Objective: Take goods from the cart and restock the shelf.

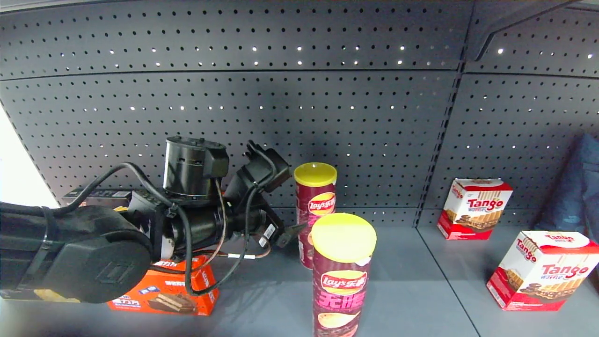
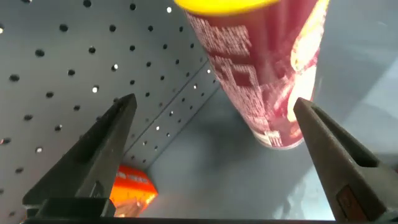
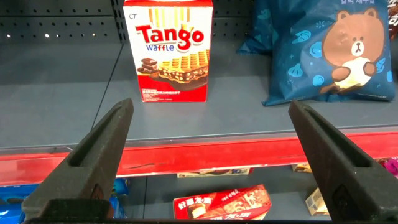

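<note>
Shelf board [image 1: 412, 290] — left jaws spread beside rear chip can [image 1: 316, 201].

- On the shelf [image 1: 412, 290], the front can [image 1: 341, 276] stood just before the rear can [image 1: 316, 206].
- The cake box [image 1: 164, 295] lay to their left.
- To their right, the rear wafer box [image 1: 473, 208] stood behind the front wafer box [image 1: 543, 271].
- The bag [image 1: 578, 187] was farthest right.

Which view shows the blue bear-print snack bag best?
The right wrist view: the blue bag faces the camera, bear print plain, standing on the shelf beside a waffle box. In the head view it is a dark blue shape cut off at the far right edge.
</note>
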`<state>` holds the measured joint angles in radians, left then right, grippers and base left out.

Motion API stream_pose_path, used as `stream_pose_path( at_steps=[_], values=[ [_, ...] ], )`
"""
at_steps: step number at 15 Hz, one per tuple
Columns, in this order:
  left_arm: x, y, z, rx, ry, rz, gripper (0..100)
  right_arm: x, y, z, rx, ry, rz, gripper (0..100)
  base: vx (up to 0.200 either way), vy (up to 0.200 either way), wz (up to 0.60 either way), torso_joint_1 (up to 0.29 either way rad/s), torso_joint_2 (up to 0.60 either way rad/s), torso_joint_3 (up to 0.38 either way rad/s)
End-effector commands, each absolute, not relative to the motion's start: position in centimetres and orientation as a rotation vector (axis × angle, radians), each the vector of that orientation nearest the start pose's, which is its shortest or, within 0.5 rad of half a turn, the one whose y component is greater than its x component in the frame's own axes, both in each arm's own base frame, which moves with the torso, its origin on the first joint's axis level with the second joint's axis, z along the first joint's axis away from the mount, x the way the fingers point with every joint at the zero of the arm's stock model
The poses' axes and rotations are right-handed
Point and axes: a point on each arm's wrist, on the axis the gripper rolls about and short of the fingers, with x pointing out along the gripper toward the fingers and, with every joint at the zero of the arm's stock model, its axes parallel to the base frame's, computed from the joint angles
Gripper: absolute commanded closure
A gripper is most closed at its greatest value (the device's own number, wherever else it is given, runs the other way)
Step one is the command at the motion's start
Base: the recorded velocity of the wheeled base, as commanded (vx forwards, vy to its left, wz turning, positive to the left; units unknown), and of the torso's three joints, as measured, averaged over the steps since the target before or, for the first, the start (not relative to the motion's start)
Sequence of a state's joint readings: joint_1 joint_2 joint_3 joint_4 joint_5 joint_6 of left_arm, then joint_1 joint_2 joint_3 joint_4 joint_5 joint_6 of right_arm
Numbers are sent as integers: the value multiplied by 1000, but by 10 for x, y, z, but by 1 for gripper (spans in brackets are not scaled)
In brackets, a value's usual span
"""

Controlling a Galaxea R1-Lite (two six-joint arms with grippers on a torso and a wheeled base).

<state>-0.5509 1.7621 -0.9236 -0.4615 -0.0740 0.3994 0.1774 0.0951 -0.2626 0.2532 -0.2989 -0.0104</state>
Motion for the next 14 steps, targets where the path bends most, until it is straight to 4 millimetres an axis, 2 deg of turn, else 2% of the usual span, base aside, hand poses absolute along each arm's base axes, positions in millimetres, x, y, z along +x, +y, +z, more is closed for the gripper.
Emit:
stream_pose_path(
  at_steps=[1, 14],
  values=[
    [283, -175, 171, 476, 260, -686, 0, -36, -13, 124, -31, 84, -121, 0, 0, 0, 0, 0, 0, 0],
    [296, -165, 163, 515, 283, -648, 0, -35, -13, 121, -32, 95, -121, 0, 0, 0, 0, 0, 0, 0]
  ],
)
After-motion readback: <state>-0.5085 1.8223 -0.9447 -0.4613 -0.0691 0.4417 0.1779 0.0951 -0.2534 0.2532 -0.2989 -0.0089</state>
